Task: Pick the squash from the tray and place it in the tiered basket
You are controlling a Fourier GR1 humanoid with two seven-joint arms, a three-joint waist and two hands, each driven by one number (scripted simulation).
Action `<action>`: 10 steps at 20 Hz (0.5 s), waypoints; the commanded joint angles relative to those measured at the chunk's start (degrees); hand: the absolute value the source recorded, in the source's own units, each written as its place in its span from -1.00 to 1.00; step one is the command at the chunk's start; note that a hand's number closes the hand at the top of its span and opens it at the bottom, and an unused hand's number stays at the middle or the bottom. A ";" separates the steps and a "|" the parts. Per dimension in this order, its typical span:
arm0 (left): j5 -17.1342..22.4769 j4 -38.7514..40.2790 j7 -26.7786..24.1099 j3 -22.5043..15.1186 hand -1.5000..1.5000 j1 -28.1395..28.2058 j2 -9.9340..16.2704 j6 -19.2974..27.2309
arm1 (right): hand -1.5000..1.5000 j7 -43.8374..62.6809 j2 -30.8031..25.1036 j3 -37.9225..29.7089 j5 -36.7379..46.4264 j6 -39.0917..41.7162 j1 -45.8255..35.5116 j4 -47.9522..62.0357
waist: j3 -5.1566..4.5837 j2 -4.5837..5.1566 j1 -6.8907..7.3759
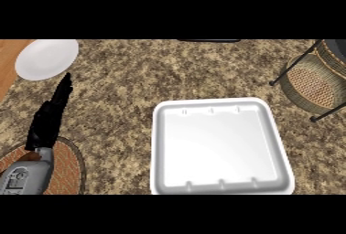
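While the left hand (51, 114) shows at nine o'clock on the counter (169, 73), its black fingers lie straight and released, pointing toward eleven o'clock and grasping nothing. Its grey forearm (24, 178) enters at seven o'clock, above a round brick-patterned mat (67, 167). Right hand: does not appear in the head view. White tray (223, 146): sits between four and five o'clock, its inside showing only bare white surface. Squash: cannot be seen on the tray or anywhere else in view. Tiered basket (310, 82): stands at two o'clock, wicker with a black frame, well apart from the tray. White plate (46, 58): lies at eleven o'clock, just beyond the fingertips.
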 commanded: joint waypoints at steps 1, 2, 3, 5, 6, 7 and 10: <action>-0.52 0.14 -0.79 -0.06 0.00 0.34 -0.47 0.07 | 1.00 -4.97 -2.26 -2.60 -2.95 -1.55 3.52 0.05 | 0.19 0.28 -0.03; -0.38 -0.28 3.22 0.15 0.00 -2.85 -0.58 0.32 | 1.00 -5.35 -2.37 -3.68 -4.15 -1.37 2.96 -0.21 | 0.21 0.31 -0.08; 0.10 0.59 -0.95 0.60 0.00 0.86 -0.57 -0.26 | 1.00 -4.68 0.21 -3.84 -4.96 -2.49 5.52 -1.67 | 0.17 -0.06 -0.65; -0.45 1.90 -0.46 1.09 0.00 -0.52 -0.92 0.76 | 1.00 -6.90 -0.10 -5.15 -6.82 -2.93 7.40 -2.46 | 0.17 -0.13 -1.03; 0.62 -0.12 -3.81 0.81 0.00 4.37 -0.40 -1.17 | 1.00 -7.75 -1.94 -6.09 -7.69 -2.67 7.22 -2.42 | 0.17 -0.06 -0.36; -0.40 0.39 -0.89 1.04 0.00 0.71 -0.32 0.03 | 1.00 -9.70 -2.49 -6.76 -8.54 -2.19 7.40 -1.83 | 0.20 0.13 -0.31; -1.02 2.06 -0.81 1.25 0.00 -1.12 -0.66 0.83 | 1.00 -7.94 -1.23 -11.44 -13.71 -3.42 8.75 -2.70 | 0.21 0.06 -0.94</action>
